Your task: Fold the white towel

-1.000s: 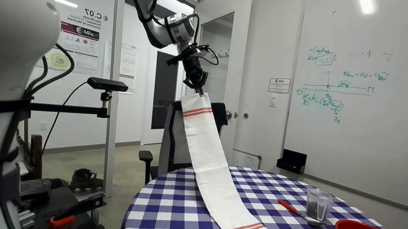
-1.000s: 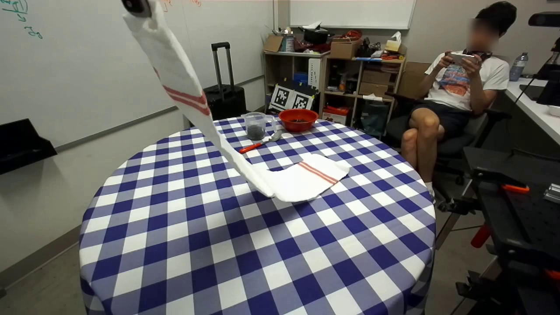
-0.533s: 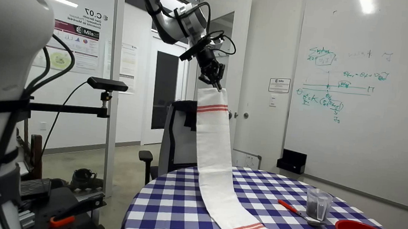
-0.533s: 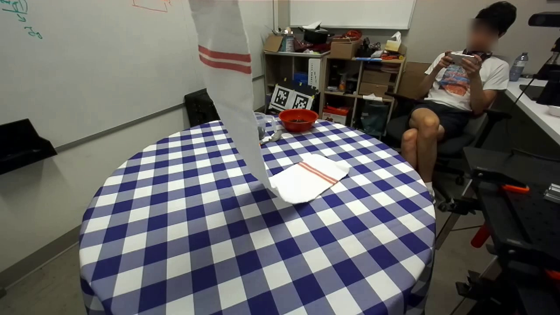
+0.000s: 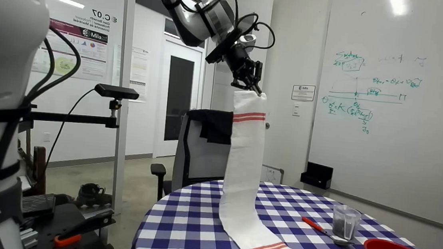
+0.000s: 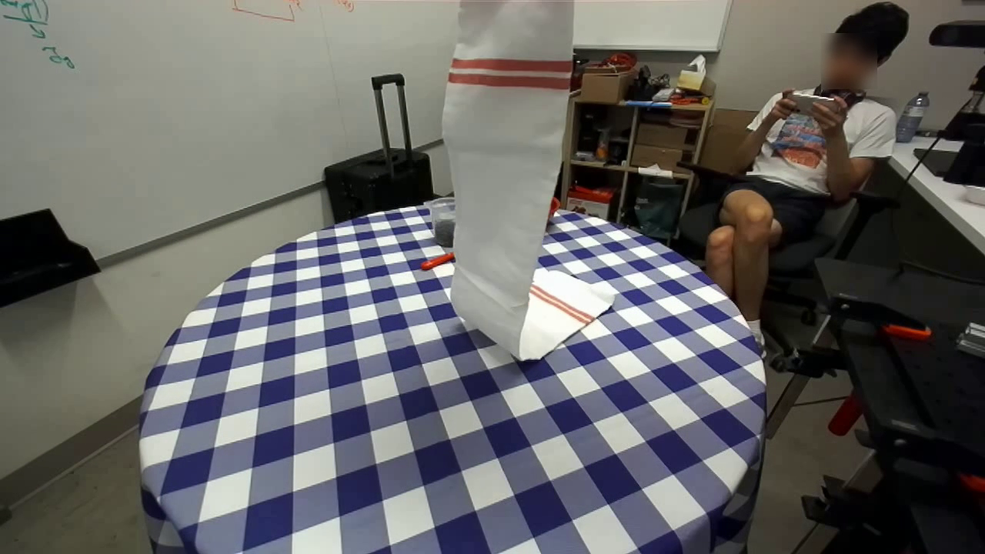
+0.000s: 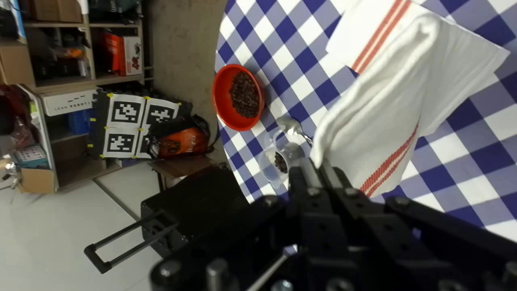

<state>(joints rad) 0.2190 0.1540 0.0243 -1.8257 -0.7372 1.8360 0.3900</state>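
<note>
The white towel (image 5: 244,158) is long and narrow, with red stripes near both ends. My gripper (image 5: 258,92) is shut on its upper end, at one corner, high above the table. The towel hangs nearly upright, then bends at the tabletop; its lower striped end lies flat on the checked cloth. In an exterior view the hanging part (image 6: 504,169) covers some of the flat part, and the gripper is out of view above. In the wrist view the fingertips (image 7: 321,163) pinch the towel edge, and the towel (image 7: 375,133) falls away below them to the table.
A round table has a blue-and-white checked tablecloth (image 6: 385,446). A red bowl (image 7: 221,97) of beans, a clear measuring cup (image 5: 345,223) and a spoon with an orange-red handle (image 5: 313,225) stand near one edge. A chair (image 5: 196,158) is behind the table. A person (image 6: 800,146) sits beyond it.
My gripper has carried the towel's upper end over the table, rightward in both exterior views and slightly up. The hanging part went from slanted to nearly upright. The lower striped end stayed put.
</note>
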